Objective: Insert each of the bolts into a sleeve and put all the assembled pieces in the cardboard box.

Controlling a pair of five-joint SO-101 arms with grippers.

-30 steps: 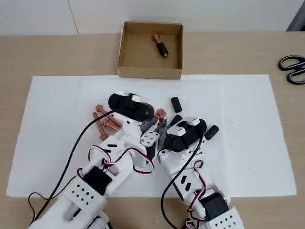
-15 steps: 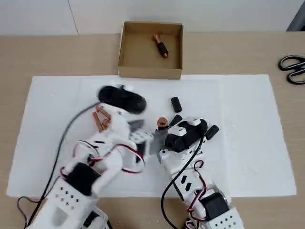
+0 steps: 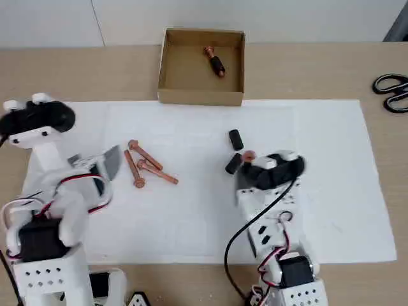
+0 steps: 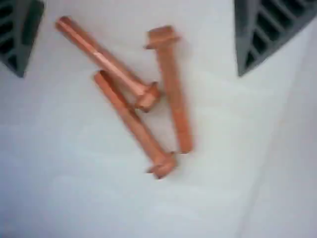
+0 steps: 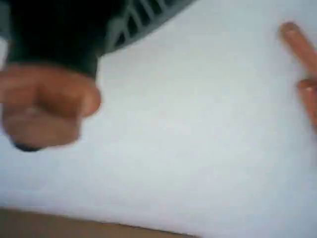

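Observation:
Three loose copper bolts [image 3: 145, 166] lie crossed on the white sheet; in the left wrist view these bolts [image 4: 143, 94] sit between the wide-apart fingers of my left gripper [image 4: 141, 54]. That left gripper [image 3: 94, 164] hangs open just left of them. My right gripper [image 3: 245, 162] is shut on a black sleeve [image 3: 233, 164] with a copper bolt head [image 3: 248, 155] at its end. Up close, the sleeve [image 5: 54, 34] and bolt head [image 5: 44, 106] show beside a grey finger [image 5: 143, 17]. A spare sleeve [image 3: 235, 139] lies just beyond. The cardboard box [image 3: 168, 70] holds one assembled piece [image 3: 215, 60].
The white sheet [image 3: 319, 166] covers the middle of the wooden table. Scissors [image 3: 392, 92] lie at the far right edge. Both arm bases stand along the near edge. Bolt tips [image 5: 302, 47] show at the side of the right wrist view.
The left arm has swung away to the left, from beside the right gripper to the sheet's left edge, uncovering the three bolts. The right gripper has shifted slightly right with its sleeve and bolt.

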